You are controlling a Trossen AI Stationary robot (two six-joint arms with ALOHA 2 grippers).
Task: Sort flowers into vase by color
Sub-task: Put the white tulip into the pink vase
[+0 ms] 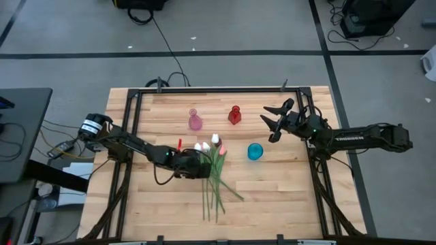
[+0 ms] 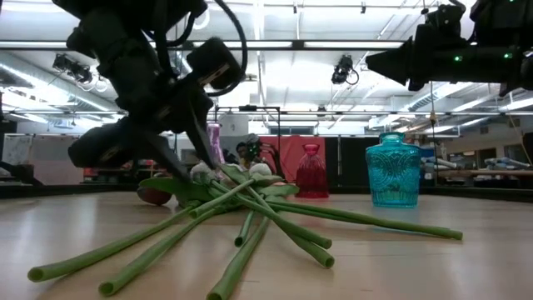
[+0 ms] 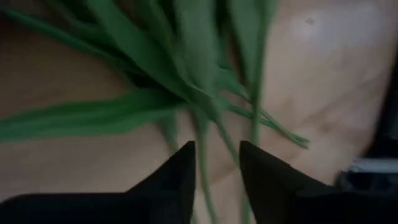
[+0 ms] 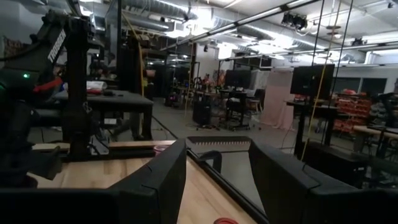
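Several artificial tulips [image 1: 214,173] lie in a loose bundle mid-table. Their white and pink heads [image 1: 214,143] point toward the far edge, and their green stems [image 2: 250,212] fan out toward the near edge. My left gripper [image 1: 206,162] is low over the bundle, just below the heads. It is open, with its fingers either side of thin stems [image 3: 205,158] among the leaves [image 3: 186,74]. My right gripper [image 1: 274,120] hangs open in the air near the table's far right, away from the flowers. My left gripper [image 3: 217,155] comes at the bundle from the table's left, slanting down, with stems running between its open fingers. I cannot tell whether a finger touches the stems or the leaves.
Three small vases stand beyond the bundle: a pink one [image 1: 195,121], a red one [image 1: 234,116] and a teal one [image 1: 255,151] to the right of the heads. In the low view the teal vase [image 2: 392,171] and the red vase [image 2: 311,172] stand behind the stems.
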